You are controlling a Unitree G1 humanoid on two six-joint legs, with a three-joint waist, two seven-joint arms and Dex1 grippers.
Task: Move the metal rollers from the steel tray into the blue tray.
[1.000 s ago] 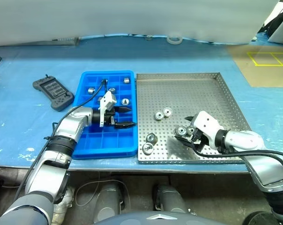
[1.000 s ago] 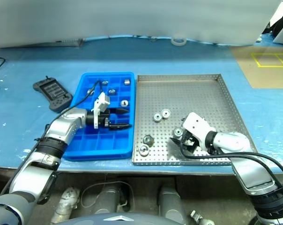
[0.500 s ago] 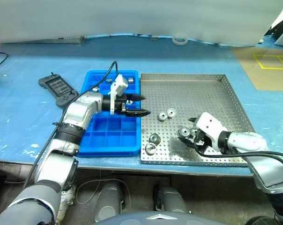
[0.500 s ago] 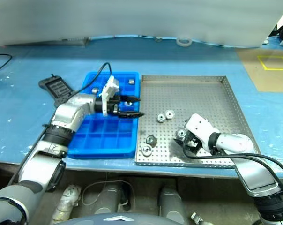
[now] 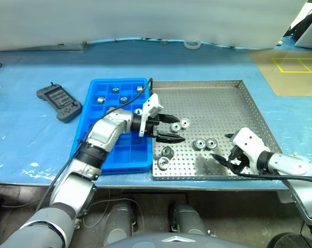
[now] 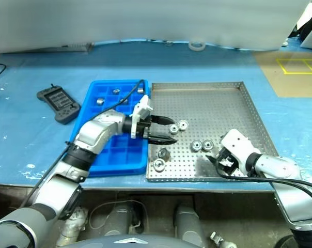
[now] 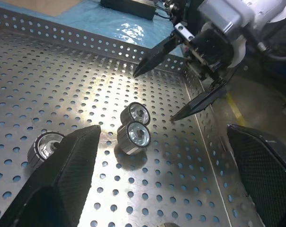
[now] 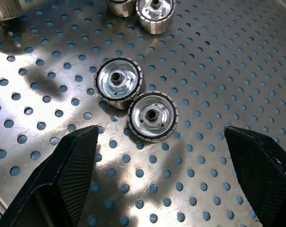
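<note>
Both grippers stand wide open and hold nothing. From the head views, the left gripper [image 5: 169,129] reaches across from the blue tray [image 5: 107,155] over the left part of the steel tray [image 5: 218,85], its fingers just beside a pair of metal rollers [image 5: 180,124]. The right gripper [image 5: 224,150] hangs over the near right part of the steel tray, close to another pair of rollers [image 5: 205,143]. Two more rollers [image 5: 165,157] lie near the front rim, and a few rollers [image 5: 114,89] already sit in far compartments of the blue tray. A dark controller [image 5: 59,102] lies on the blue table, apart from the trays. The right wrist view shows the touching pair [image 8: 136,104] between its open fingers [image 8: 62,182], with the centre holes clear, which the head views cannot give. The left wrist view shows the other gripper [image 7: 188,78] beyond this same pair.
</note>
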